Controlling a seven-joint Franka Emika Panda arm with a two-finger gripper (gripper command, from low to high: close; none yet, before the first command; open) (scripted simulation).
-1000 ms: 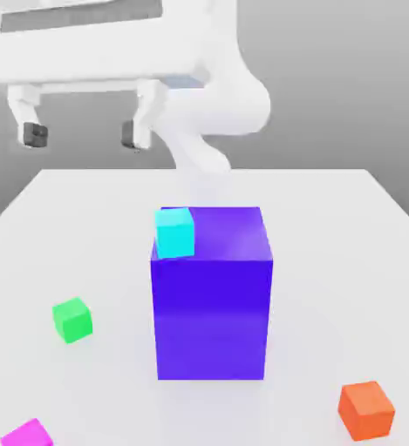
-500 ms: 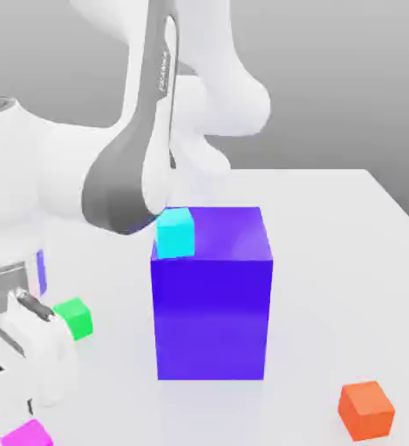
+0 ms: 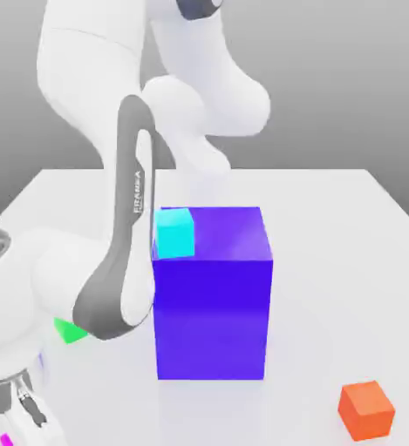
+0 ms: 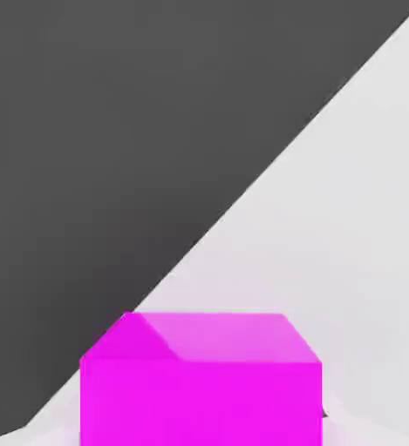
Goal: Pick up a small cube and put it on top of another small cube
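The hand (image 4: 201, 429) is clamped on the magenta cube (image 4: 201, 396), holding it between its tips.

White table (image 3: 330, 279), with a straight far edge and a pale, plain surface. A large blue-violet block (image 3: 212, 318) stands upright near the middle. A green cube (image 3: 71, 331), partly hidden, lies toward the exterior view's left; an orange cube (image 3: 366, 410) lies toward the near right. At the near left is a magenta cube (image 4: 201, 401); its contact with the surface cannot be confirmed.
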